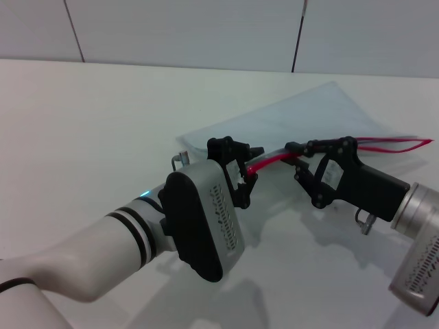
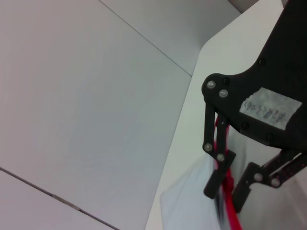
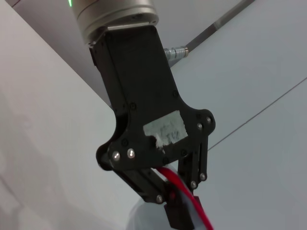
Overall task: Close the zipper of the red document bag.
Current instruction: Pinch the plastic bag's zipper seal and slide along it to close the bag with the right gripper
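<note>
Left gripper clamps the zipper as an anchor; right gripper, just beside it, jaws closing on the zipper to pull along the bag.

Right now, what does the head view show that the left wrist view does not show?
Only the head view shows both arms: the left gripper, clamped on the zipper, and right gripper, closing on it, and the whole bag on the table. The left wrist view shows a taped label on a gripper. Both show the red zipper and pale bag.
</note>
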